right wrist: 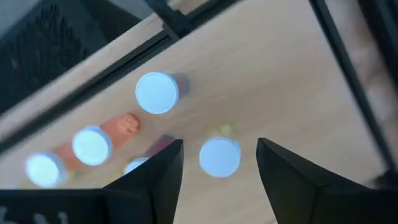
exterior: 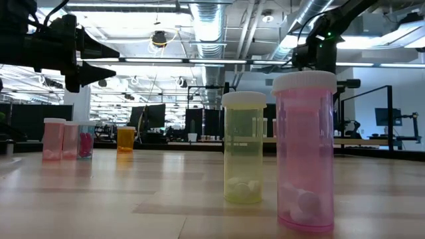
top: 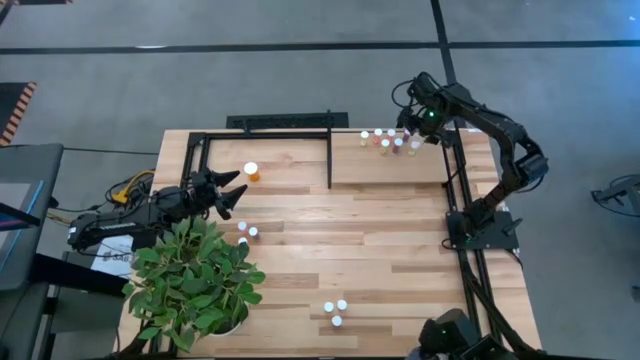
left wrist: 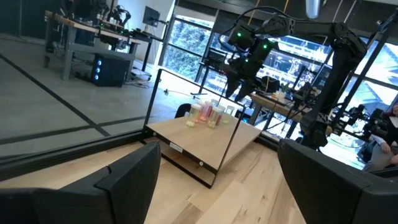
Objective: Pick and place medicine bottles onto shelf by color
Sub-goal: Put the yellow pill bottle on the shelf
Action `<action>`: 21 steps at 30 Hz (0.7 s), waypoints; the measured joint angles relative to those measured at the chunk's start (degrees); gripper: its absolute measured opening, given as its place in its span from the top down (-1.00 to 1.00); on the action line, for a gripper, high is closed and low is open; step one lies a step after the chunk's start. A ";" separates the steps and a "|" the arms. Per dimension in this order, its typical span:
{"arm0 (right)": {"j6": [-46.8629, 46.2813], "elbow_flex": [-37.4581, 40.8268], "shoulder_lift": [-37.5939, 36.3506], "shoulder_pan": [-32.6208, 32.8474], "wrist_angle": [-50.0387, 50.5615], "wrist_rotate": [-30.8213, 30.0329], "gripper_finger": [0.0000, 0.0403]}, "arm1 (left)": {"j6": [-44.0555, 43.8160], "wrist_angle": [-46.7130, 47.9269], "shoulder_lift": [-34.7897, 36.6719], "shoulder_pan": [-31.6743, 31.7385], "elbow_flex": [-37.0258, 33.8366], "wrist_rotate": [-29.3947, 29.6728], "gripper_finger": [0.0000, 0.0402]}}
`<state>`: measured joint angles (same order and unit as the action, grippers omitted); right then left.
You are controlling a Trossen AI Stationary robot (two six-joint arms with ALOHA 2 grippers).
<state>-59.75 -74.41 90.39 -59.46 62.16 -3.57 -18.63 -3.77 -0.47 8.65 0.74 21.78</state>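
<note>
Here the right tool hangs over the cluster of medicine bottles at the shelf's one o'clock corner, fingers apart, a white-capped bottle between them but not gripped, likely being set among its colour mates. The left tool waits at nine o'clock, jaws wide and empty, beside the larger orange bottle. More vials stand on the counter near six o'clock, unsorted.
</note>
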 joint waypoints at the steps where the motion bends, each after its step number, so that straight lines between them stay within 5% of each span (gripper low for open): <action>1: 2.62 0.00 0.00 0.00 -0.09 -0.05 -0.10 | 0.00 0.02 -0.02 0.00 -0.01 0.00 -0.55; 21: 38.88 0.00 0.00 0.61 -1.65 -0.44 -0.01 | 0.00 0.00 -0.01 -0.01 0.00 0.00 -0.55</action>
<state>-20.87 -74.41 90.39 -58.85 60.51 -4.01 -18.63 -3.77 -0.48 8.64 0.74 21.78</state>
